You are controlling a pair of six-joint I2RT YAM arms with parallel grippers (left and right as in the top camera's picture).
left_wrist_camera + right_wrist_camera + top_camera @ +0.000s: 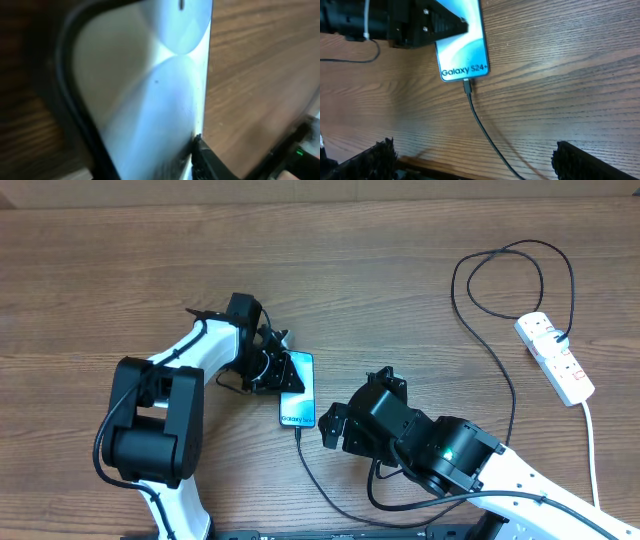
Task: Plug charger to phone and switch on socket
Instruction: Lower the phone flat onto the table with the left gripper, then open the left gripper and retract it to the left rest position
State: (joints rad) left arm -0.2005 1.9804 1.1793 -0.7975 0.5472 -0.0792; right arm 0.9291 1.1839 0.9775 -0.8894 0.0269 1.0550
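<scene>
The phone [299, 398] lies on the wooden table, light blue screen up, with "Galaxy S24+" at its near end [464, 71]. The charger's black cable [316, 476] runs to the phone's near end, and its connector tip [467, 86] sits in the phone's port. My left gripper [281, 370] is opening over the phone's far end; the screen [150, 90] fills the left wrist view, with a finger on each long edge. My right gripper [334, 426] is open and empty, just right of the connector, and the cable [481, 122] passes below it on the table. The white socket strip [556, 358] lies far right.
The charger cable loops widely over the table at the upper right [470, 290] and reaches the strip. The strip's thick white cord [590, 450] runs toward the front right edge. The right arm's body [440, 455] lies across the front right.
</scene>
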